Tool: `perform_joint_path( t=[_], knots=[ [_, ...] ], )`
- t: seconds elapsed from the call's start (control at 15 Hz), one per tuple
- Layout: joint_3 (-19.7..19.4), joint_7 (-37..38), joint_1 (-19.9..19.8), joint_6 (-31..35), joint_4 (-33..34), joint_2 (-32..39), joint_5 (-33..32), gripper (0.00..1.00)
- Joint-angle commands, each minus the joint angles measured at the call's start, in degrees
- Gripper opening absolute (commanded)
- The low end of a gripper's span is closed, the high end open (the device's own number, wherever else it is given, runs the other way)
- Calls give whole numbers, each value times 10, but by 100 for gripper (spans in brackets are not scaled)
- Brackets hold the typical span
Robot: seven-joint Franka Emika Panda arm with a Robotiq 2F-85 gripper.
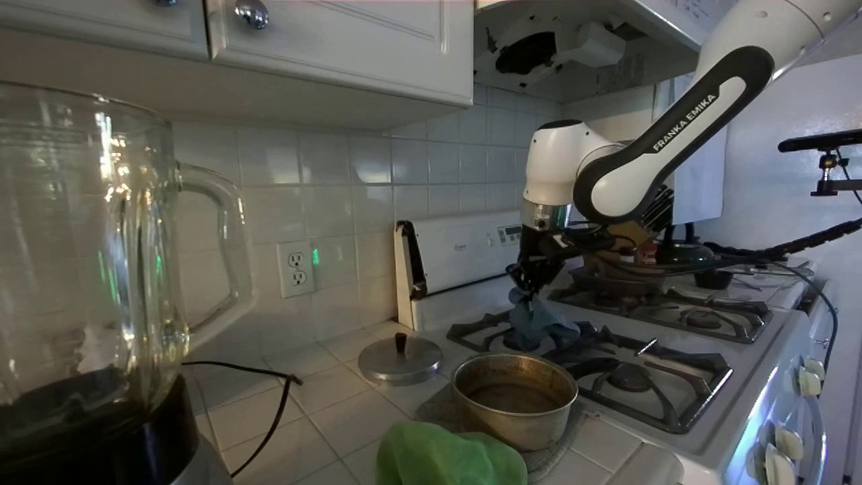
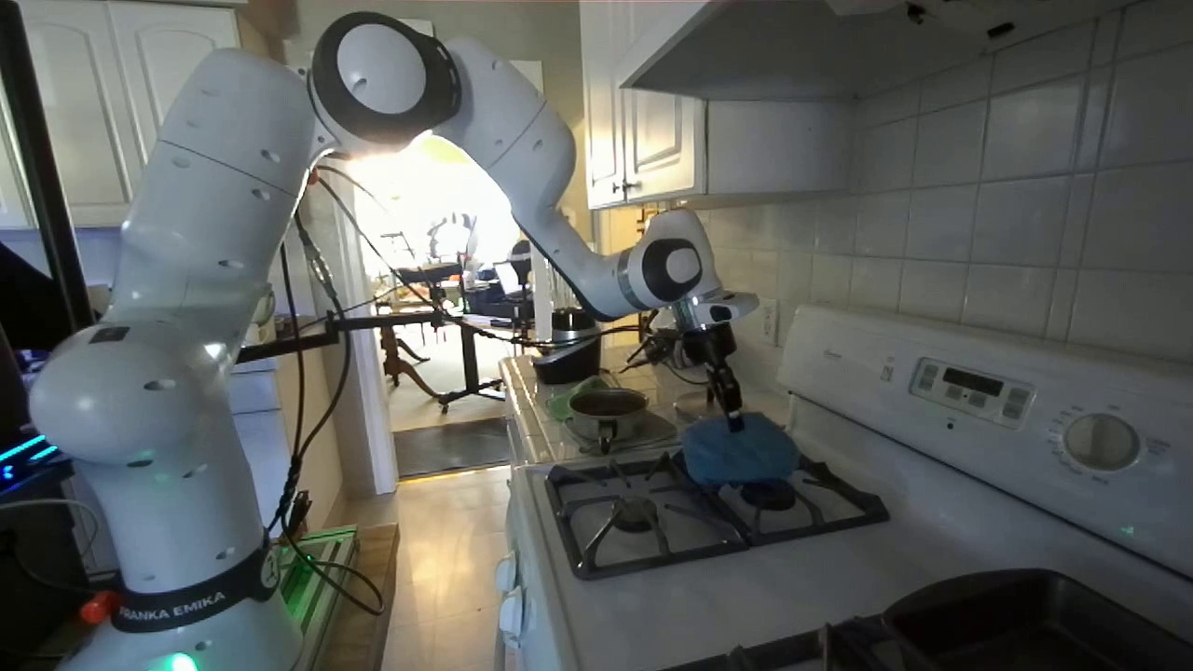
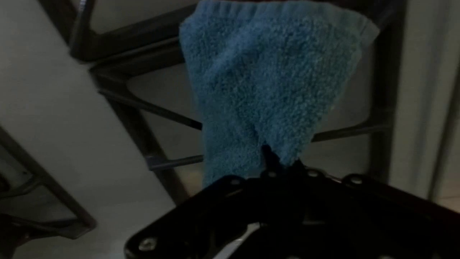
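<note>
My gripper [image 1: 527, 288] points down over the stove and is shut on a blue terry cloth [image 1: 539, 325]. In an exterior view the gripper [image 2: 734, 423] pinches the cloth [image 2: 743, 457] near its upper edge. In the wrist view the dark fingertips [image 3: 283, 162] are close together with a fold of the cloth [image 3: 269, 75] between them. The cloth spreads out from the fingers over a black burner grate [image 2: 643, 559]. Whether its lower part rests on the grate or hangs just above it I cannot tell. The cloth hides part of the rear burner.
A metal pot [image 1: 518, 431] stands on the tiled counter beside the stove, its handle towards the grate. A round lid [image 1: 402, 360], a green cloth [image 1: 444, 458] and a glass blender [image 1: 60, 236] are nearby. The stove's back panel [image 2: 1007, 391] rises behind. A dark pan [image 2: 1035, 606] sits on the stove.
</note>
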Motion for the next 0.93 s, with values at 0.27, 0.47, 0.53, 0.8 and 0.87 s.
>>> perform_joint_path(
  t=[0.27, 0.47, 0.53, 0.8, 0.87],
  knots=[
    [-39, -17, 21, -15, -1, -6, 22, 2],
    [-67, 20, 35, -74, 10, -1, -33, 2],
    [-65, 23, 34, -86, 12, 1, -41, 2],
    [6, -55, -15, 3, -2, -1, 49, 2],
    [19, -72, -20, 22, -1, 0, 70, 2]
  ],
)
